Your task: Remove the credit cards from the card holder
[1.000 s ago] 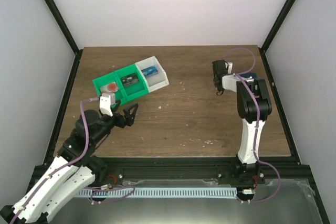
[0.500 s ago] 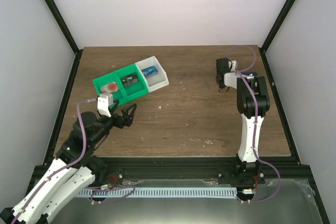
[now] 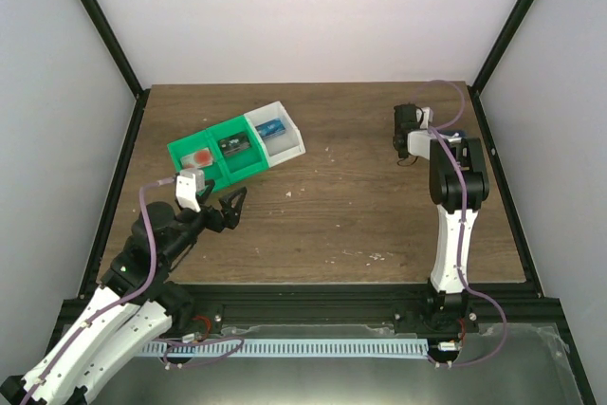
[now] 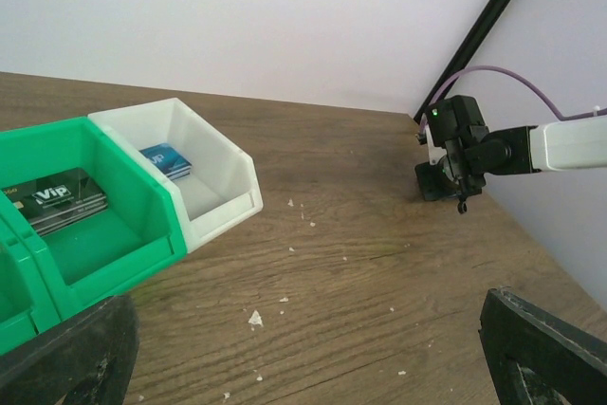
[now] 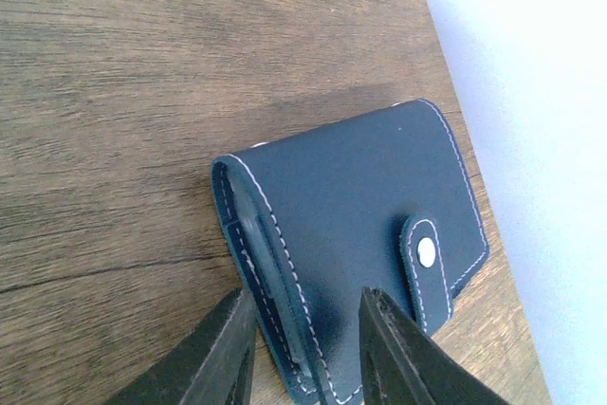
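Note:
The card holder [image 5: 360, 206] is a closed navy-blue wallet with white stitching and a snapped tab [image 5: 429, 263]. It lies flat on the wood near the right wall. My right gripper [image 5: 305, 293] is only partly open. One finger is beside the holder's near edge and the other is over its cover. In the top view my right gripper [image 3: 403, 152] is at the far right, and only a blue sliver [image 3: 454, 137] shows behind the arm there. My left gripper [image 3: 230, 204] is open and empty at the near left, also shown in the left wrist view [image 4: 303, 329].
A row of bins stands at the back left: green ones [image 3: 220, 152] and a white one [image 3: 277, 135]. A blue card [image 4: 168, 159] lies in the white bin and a dark VIP card [image 4: 52, 201] in a green one. White crumbs [image 4: 254, 318] dot the wood.
My right gripper has moved right and slightly back toward the table's right edge. My left arm has barely shifted.

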You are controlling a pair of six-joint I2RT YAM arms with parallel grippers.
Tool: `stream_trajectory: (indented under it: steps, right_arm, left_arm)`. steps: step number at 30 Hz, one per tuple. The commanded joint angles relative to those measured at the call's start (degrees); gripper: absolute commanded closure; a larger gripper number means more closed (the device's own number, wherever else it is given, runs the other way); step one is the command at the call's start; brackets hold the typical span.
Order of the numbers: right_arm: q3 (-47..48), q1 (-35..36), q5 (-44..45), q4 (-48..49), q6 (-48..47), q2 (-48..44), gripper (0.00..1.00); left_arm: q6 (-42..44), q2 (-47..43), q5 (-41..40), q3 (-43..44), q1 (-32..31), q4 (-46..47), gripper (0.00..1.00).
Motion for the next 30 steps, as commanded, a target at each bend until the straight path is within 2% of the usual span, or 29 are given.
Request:
stream_trajectory:
  steps: [1, 12, 19, 24, 30]
  right_arm:
    - [1.74, -0.78, 2.63, 1.36, -1.27, 1.83, 0.68]
    - [1.51, -1.00, 2.15, 1.63, -0.91, 2.54, 0.76]
    - [0.78, -1.00, 2.27, 1.94, -0.87, 2.95, 0.86]
    - [0.80, -1.00, 1.40, 1.61, -0.57, 2.93, 0.99]
    - [1.20, -0.36, -1.01, -1.25, 2.25, 1.86, 0.99]
  left_arm:
    - [1.00, -0.16, -0.47, -0.44, -0.19, 1.23, 0.00]
    - [1.20, -0.51, -0.34, -0.54, -0.18, 1.32, 0.00]
    - [1.37, -0.77, -0.38, -0.63, -0.22, 1.49, 0.00]
    - [1.54, -0.94, -0.37, -0.63, -0.14, 1.48, 0.00]
    - [1.48, -1.04, -0.29, -0.80, -0.19, 1.83, 0.00]
